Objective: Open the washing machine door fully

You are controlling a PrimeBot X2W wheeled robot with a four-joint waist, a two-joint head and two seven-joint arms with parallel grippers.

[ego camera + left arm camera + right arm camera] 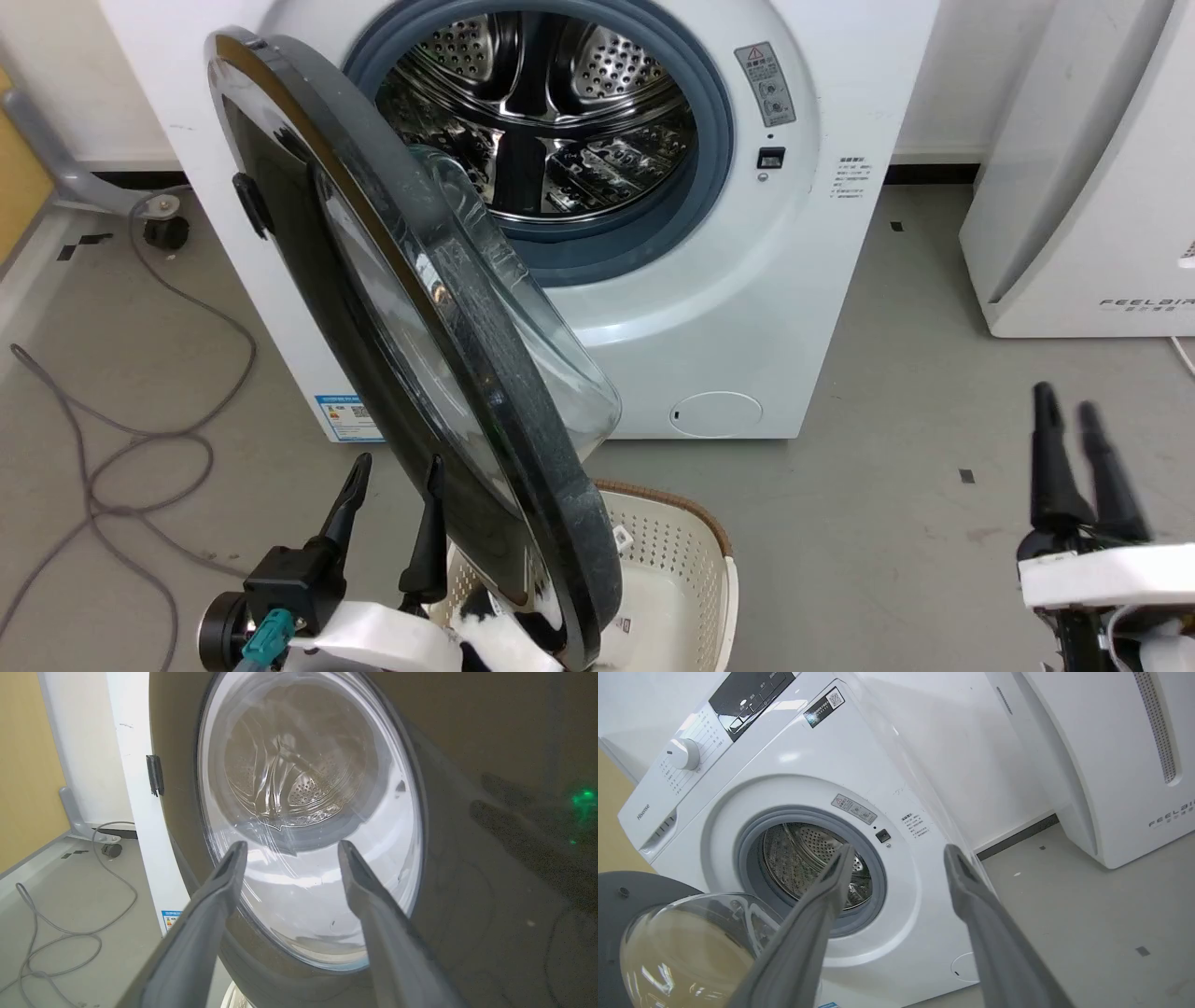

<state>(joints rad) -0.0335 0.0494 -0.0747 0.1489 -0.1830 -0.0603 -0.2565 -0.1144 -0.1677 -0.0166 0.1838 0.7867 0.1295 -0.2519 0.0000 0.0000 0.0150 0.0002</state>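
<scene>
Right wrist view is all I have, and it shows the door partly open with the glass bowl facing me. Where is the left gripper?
Observer: The left gripper is open on the outer side of the washing machine door, with its fingers aimed at the glass window. I cannot tell whether it is touching.
Operator: Is anything sitting under the door?
Observer: Yes, a white laundry basket stands right below the door's lower edge in the head view.
</scene>
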